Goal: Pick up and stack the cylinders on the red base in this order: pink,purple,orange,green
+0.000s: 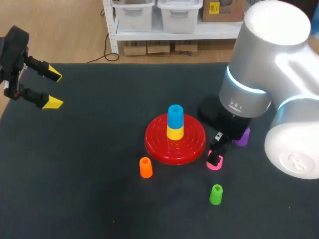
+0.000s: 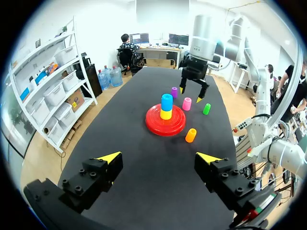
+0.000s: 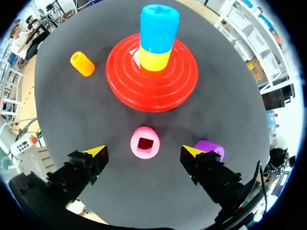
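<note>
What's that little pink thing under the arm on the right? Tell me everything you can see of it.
The pink cylinder is a short, smooth peg, plastic by its look, with a dark square hole in its top. It stands upright on the table, just off the red base, with the purple cylinder apart to one side. The right gripper hangs over it, its fingers open on either side and not touching it. Only the table touches it.

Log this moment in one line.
right tool: open over pink cylinder | left tool: open, holding nothing | red base: blue cylinder on yellow cylinder
</note>
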You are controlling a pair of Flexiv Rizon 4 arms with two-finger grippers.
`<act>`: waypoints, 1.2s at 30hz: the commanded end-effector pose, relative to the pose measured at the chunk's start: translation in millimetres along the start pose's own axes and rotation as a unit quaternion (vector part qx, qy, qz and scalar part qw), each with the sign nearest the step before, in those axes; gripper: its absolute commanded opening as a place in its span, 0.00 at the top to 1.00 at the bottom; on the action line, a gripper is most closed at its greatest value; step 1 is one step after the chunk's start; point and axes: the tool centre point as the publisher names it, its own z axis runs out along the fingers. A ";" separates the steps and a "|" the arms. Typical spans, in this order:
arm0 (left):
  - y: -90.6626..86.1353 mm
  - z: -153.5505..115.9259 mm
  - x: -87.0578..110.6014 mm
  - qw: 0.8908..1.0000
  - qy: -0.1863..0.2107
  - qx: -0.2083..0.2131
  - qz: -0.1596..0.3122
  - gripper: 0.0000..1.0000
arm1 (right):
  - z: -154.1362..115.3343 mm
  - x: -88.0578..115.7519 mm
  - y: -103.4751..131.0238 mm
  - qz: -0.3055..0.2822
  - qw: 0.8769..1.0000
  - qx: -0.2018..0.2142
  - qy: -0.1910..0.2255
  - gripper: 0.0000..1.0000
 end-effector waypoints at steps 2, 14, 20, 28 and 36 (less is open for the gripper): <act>-0.1 0.2 1.5 1.000 -0.002 0.000 0.002 0.00 | 6.1 -6.8 -3.7 0.007 1.000 -0.006 0.013 0.00; -0.1 0.2 1.5 1.000 -0.002 0.000 0.002 0.00 | 7.9 -3.6 -4.2 -0.008 0.999 0.006 0.032 0.00; -0.1 0.2 1.5 1.000 -0.002 0.000 0.002 0.00 | 7.6 -3.0 -3.0 -0.009 0.999 0.008 0.034 0.00; -0.1 0.2 1.5 1.000 -0.002 0.000 0.002 0.00 | 8.7 -3.2 -1.5 -0.013 0.999 0.010 0.039 0.28; -0.1 0.2 1.5 1.000 -0.002 0.000 0.002 0.00 | 11.8 -5.6 0.9 -0.019 0.999 0.012 0.043 0.31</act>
